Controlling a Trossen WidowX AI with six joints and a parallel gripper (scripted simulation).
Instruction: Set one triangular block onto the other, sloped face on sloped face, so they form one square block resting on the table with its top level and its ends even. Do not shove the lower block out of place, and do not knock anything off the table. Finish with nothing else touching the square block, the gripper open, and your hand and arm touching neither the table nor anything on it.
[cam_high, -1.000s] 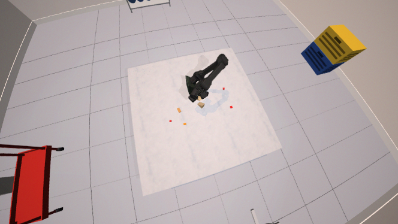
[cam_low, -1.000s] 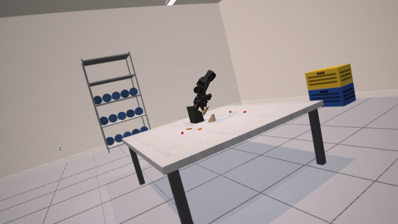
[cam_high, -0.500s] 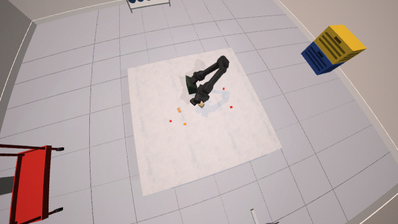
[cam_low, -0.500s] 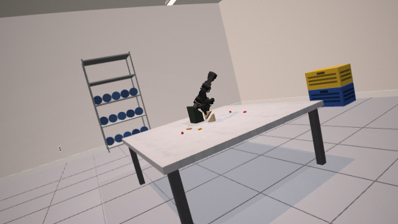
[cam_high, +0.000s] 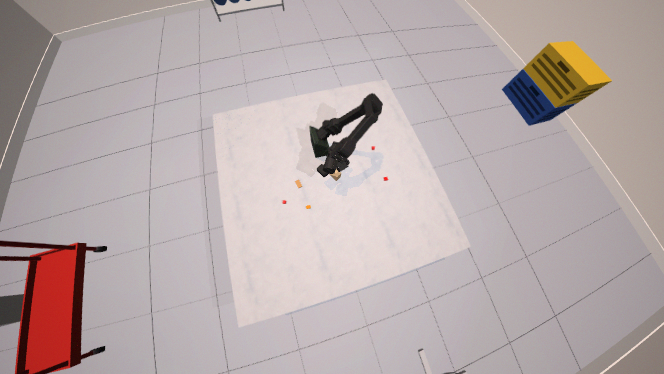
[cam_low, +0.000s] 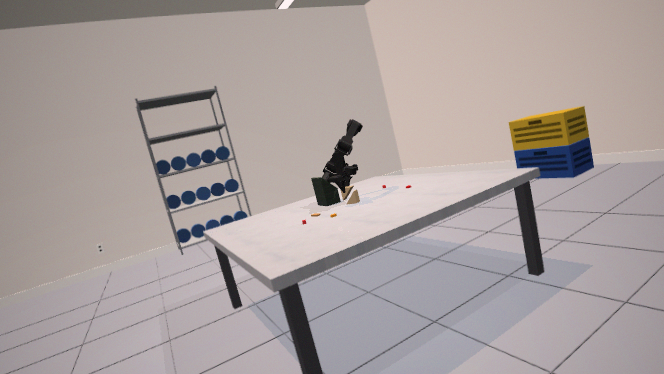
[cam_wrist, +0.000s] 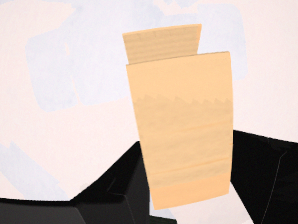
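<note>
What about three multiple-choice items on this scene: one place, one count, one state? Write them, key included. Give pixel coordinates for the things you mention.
1. Where is the yellow crate?
A) on the table
B) on the blue crate
C) under the blue crate

2. How many small red pieces lie on the table?
A) three
B) one
C) six

3. How is the gripper?
A) open wide
B) shut on nothing
C) shut on a block

1 B: the yellow crate (cam_high: 575, 70) (cam_low: 540, 129) tops the blue one (cam_high: 531, 100) (cam_low: 545, 162).
2 A: three red spots show from above.
3 C: the gripper (cam_high: 334, 170) (cam_low: 346, 188) (cam_wrist: 178, 141) grips a triangular block (cam_wrist: 185, 135).

Even, soft light; pale shadows lie around the worktop's (cam_high: 350, 260) (cam_low: 380, 220) twelve-o'clock half (rather faint) in the top view.
</note>
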